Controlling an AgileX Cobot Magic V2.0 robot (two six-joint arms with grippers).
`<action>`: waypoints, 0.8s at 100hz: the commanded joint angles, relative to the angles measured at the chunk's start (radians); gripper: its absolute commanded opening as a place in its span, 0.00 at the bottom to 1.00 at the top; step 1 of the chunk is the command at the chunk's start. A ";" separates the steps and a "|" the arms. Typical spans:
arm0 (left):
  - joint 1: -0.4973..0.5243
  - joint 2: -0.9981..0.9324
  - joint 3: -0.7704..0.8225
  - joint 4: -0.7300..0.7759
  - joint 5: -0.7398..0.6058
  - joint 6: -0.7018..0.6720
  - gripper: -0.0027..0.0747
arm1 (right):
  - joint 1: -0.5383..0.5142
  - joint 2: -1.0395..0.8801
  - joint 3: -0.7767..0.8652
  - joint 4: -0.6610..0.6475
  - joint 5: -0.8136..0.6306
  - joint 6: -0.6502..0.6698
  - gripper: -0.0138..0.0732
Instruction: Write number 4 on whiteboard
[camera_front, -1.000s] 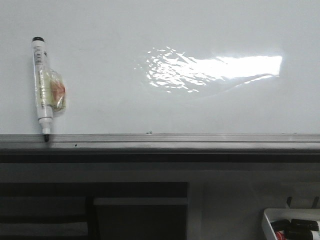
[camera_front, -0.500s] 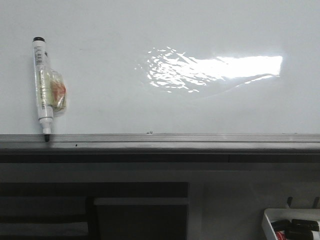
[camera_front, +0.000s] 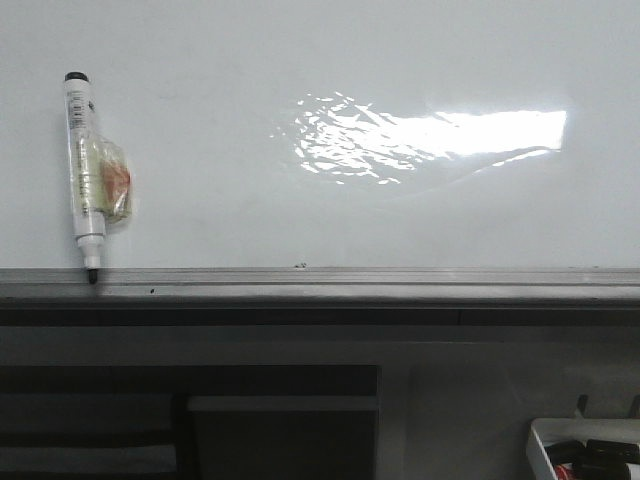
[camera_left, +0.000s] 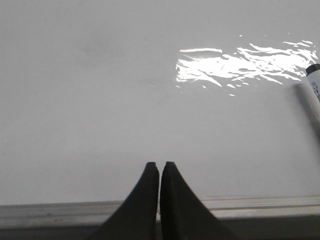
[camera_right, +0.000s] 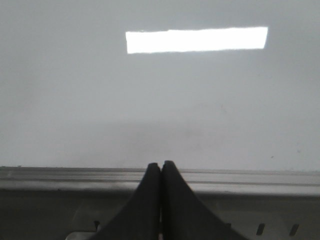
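The whiteboard (camera_front: 300, 60) fills the upper front view, glossy white with a rippled glare patch (camera_front: 430, 135). No number 4 shows on it in any view. A white marker (camera_front: 85, 170) with a black cap and a plastic wrap stands tip-down on the grey ledge (camera_front: 320, 283) at the left. Its capped end also appears in the left wrist view as the marker (camera_left: 314, 82). My left gripper (camera_left: 160, 164) is shut and empty, facing the whiteboard (camera_left: 100, 100) above the ledge. My right gripper (camera_right: 161, 163) is shut and empty, level with the ledge (camera_right: 250, 182). Neither gripper shows in the front view.
Below the ledge are dark cabinet panels (camera_front: 280, 430). A white tray (camera_front: 545, 435) holding dark items sits at the bottom right corner of the front view.
The tray at the bottom right sits slightly lower in the front view than before. The marker and the board look the same.
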 joint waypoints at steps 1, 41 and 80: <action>-0.007 0.040 -0.059 -0.032 -0.009 -0.001 0.01 | 0.001 0.060 -0.015 0.041 -0.033 -0.008 0.09; -0.007 0.309 -0.320 -0.030 -0.001 -0.001 0.01 | 0.001 0.411 -0.200 0.154 0.016 -0.008 0.09; -0.007 0.478 -0.272 -0.039 -0.317 -0.001 0.47 | 0.001 0.450 -0.203 0.154 -0.017 -0.008 0.09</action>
